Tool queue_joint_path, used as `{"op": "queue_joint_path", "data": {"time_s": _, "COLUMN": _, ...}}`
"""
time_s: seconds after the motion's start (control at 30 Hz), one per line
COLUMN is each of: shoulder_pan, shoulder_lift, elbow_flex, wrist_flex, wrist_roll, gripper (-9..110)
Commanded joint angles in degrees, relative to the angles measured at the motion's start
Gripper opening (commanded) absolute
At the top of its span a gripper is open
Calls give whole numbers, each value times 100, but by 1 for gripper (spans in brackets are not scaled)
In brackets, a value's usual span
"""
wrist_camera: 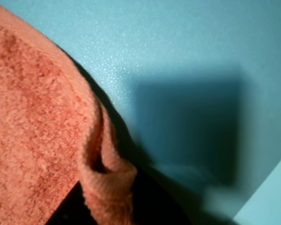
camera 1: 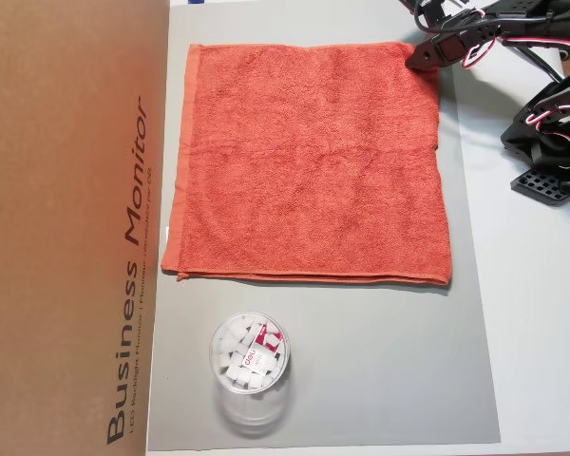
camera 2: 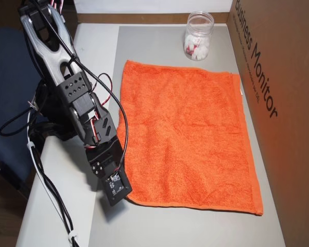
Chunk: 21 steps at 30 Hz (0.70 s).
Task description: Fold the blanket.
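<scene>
The blanket (camera 1: 309, 161) lies spread flat on the grey mat (camera 1: 361, 370) that covers the table (camera 1: 541, 332), with its nearest corner directly at the gripper (camera 1: 420, 57) and the rest of the cloth extending away from the gripper toward the cardboard box (camera 1: 66, 228). In an overhead view the gripper (camera 2: 113, 198) is lowered to the mat at the blanket (camera 2: 188, 136) corner, its wrist housing covering the fingertips. In the wrist view that corner of the blanket (wrist_camera: 47, 140) is curled upward, the hem forming a small raised loop with a dark gap beneath it, and a square shadow falls on the mat (wrist_camera: 187, 47) beside it. The gripper is clamped on the hem. A clear plastic cup (camera 1: 250, 366) holding small white pieces stands on the mat well apart from the gripper, beyond the far blanket edge and near the cardboard box (camera 2: 283, 77). The arm's black links and cables occupy the table edge behind the gripper.
</scene>
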Motion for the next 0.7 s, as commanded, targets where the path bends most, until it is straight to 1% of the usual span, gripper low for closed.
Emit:
{"op": "queue_joint_path", "data": {"time_s": 0.0, "shoulder_pan": -9, "shoulder_lift": 378, "elbow_flex": -9, "wrist_flex": 123, "wrist_roll": 18, "gripper": 0}}
{"op": "queue_joint_path", "data": {"time_s": 0.27, "shoulder_pan": -97, "shoulder_lift": 1055, "elbow_flex": 185, "wrist_flex": 132, "wrist_roll": 62, "gripper": 0}}
{"op": "queue_joint_path", "data": {"time_s": 0.67, "shoulder_pan": -70, "shoulder_lift": 1547, "elbow_flex": -35, "wrist_flex": 132, "wrist_roll": 70, "gripper": 0}}
